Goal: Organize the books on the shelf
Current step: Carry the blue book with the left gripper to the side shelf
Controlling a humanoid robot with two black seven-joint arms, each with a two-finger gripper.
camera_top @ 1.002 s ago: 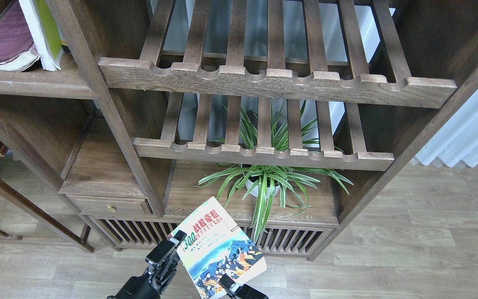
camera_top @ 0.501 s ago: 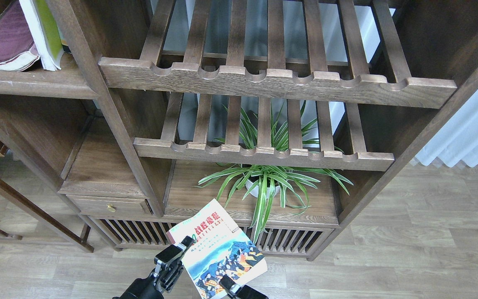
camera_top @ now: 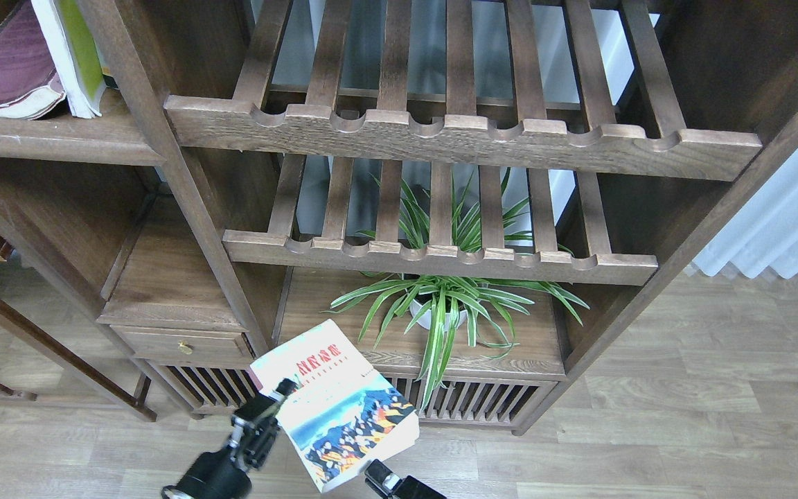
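The white-blue book (camera_top: 335,405) hangs tilted in front of the cabinet's lower slats, cover up. My left gripper (camera_top: 265,410) is shut on its left edge. My right gripper (camera_top: 379,477) sits just under the book's lower right edge, mostly cut off by the view's bottom; I cannot tell whether it touches the book or how its fingers stand. The shelf (camera_top: 52,142) is the solid dark-brown board at the top left. On it the maroon book (camera_top: 7,66) lies flat and the yellow-green book (camera_top: 80,52) leans against it.
Two slatted racks with notched front rails (camera_top: 461,142) (camera_top: 440,260) fill the middle of the cabinet. A spider plant (camera_top: 440,305) in a white pot stands on the board below them. A small drawer (camera_top: 181,343) is at lower left. White curtain (camera_top: 780,222) at right.
The left gripper has carried the book left and slightly up. The right gripper has stayed near the bottom edge, and the book's lower edge has drawn away from it.
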